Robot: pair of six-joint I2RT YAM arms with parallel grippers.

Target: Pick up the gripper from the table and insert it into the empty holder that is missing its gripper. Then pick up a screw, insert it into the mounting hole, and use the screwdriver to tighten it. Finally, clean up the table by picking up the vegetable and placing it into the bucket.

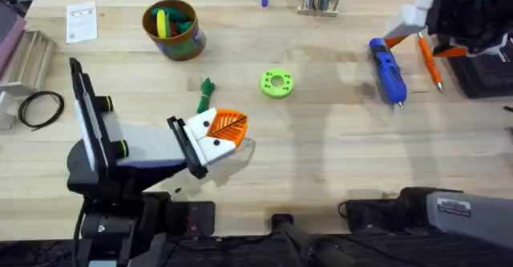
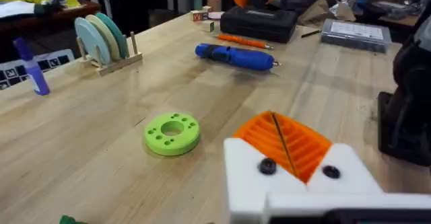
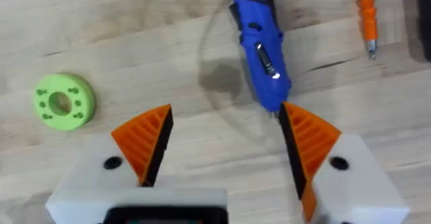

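Overhead: the left gripper (image 1: pixel 227 133) is held well above the table's near-left part, its white blocks carrying orange ribbed pads pressed together — closed, nothing seen between them. The vegetable (image 1: pixel 207 95) is sitting just beyond it, near but apart. The lime-green ring disc (image 1: pixel 276 83) is lying mid-table with bare wood around it. The bucket (image 1: pixel 172 28) is standing far-left, holding toy pieces. The screwdriver (image 1: pixel 388 70) is lying far-right, an orange pen-like tool (image 1: pixel 430 60) just beside it. The right gripper (image 1: pixel 425 25) is hanging at the far-right edge, beyond the screwdriver.

Left wrist: the holder (image 2: pixel 296 177) is showing a dark mounting hole (image 2: pixel 267 165) in its white face, orange pads meeting in a thin line. The disc (image 2: pixel 172 132) is lying ahead, apart; the screwdriver (image 2: pixel 234 55) is farther off, near a black case (image 2: pixel 259 22).

Right wrist: the right gripper (image 3: pixel 225 143) is standing wide open, empty, touching nothing. The screwdriver's (image 3: pixel 259 46) bit end is pointing into the gap, close to one pad. The disc (image 3: pixel 63 101) is lying off to one side, the orange tool (image 3: pixel 365 12) to the other.
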